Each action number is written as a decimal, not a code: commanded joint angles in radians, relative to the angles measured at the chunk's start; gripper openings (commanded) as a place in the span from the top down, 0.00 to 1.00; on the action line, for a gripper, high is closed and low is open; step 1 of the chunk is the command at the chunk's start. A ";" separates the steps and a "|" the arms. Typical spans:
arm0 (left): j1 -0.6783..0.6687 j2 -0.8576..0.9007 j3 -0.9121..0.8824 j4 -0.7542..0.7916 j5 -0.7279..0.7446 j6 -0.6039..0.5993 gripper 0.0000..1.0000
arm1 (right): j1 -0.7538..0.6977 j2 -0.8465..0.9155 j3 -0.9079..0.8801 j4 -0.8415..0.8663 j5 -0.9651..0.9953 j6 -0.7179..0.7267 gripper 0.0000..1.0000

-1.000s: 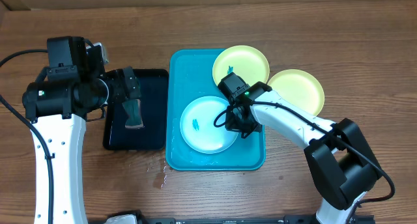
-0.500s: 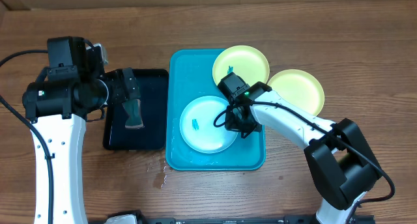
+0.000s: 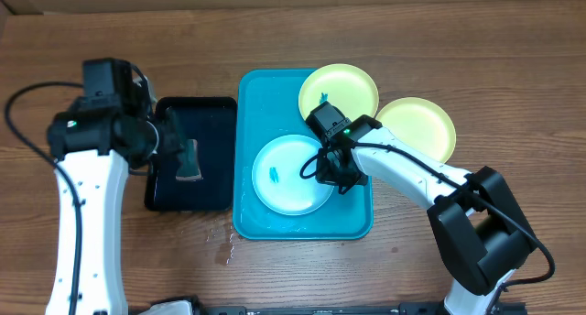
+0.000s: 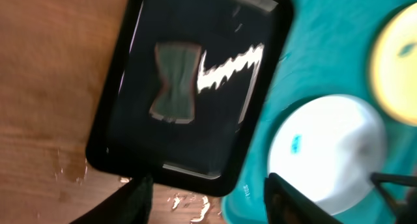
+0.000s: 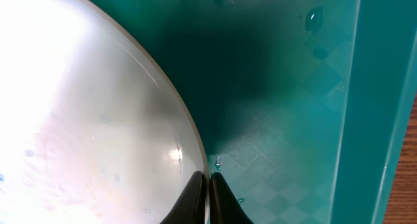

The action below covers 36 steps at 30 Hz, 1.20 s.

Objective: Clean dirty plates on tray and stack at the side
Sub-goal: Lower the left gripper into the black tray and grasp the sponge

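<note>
Though wet beside tray point(image 3: 245, 123) — wooden table point(image 3: 275, 31)

Two plates lie in the tray point(image 3: 252, 95) (smaller tray point(image 3: 211, 114) left, other plate point(image 3: 341, 86) point(image 3: 418, 123) right).

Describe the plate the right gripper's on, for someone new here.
Find the turquoise tray mid-table. In its near half lies the light blue plate, the right gripper closed on its rim. The two yellow-green plates sit farther back; only this one is blue.
</note>
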 commanded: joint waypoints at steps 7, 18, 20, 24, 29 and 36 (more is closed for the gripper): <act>-0.008 0.219 -0.097 0.049 -0.057 -0.013 0.67 | -0.002 -0.016 -0.004 0.003 -0.001 0.004 0.96; -0.008 0.360 -0.097 0.194 -0.138 0.035 0.69 | -0.002 -0.016 -0.004 0.003 -0.002 0.004 0.96; -0.007 0.375 -0.097 0.215 -0.137 0.045 0.73 | -0.002 -0.016 -0.004 0.003 -0.002 0.004 0.96; -0.008 0.403 -0.097 0.237 -0.137 0.084 0.75 | -0.002 -0.016 -0.004 0.003 -0.001 0.004 0.96; -0.008 0.438 -0.098 0.261 -0.135 0.103 0.75 | -0.002 -0.016 -0.004 0.003 -0.001 0.004 0.96; -0.008 0.455 -0.098 0.270 -0.129 0.107 0.74 | -0.002 -0.016 -0.004 0.003 -0.001 0.004 0.96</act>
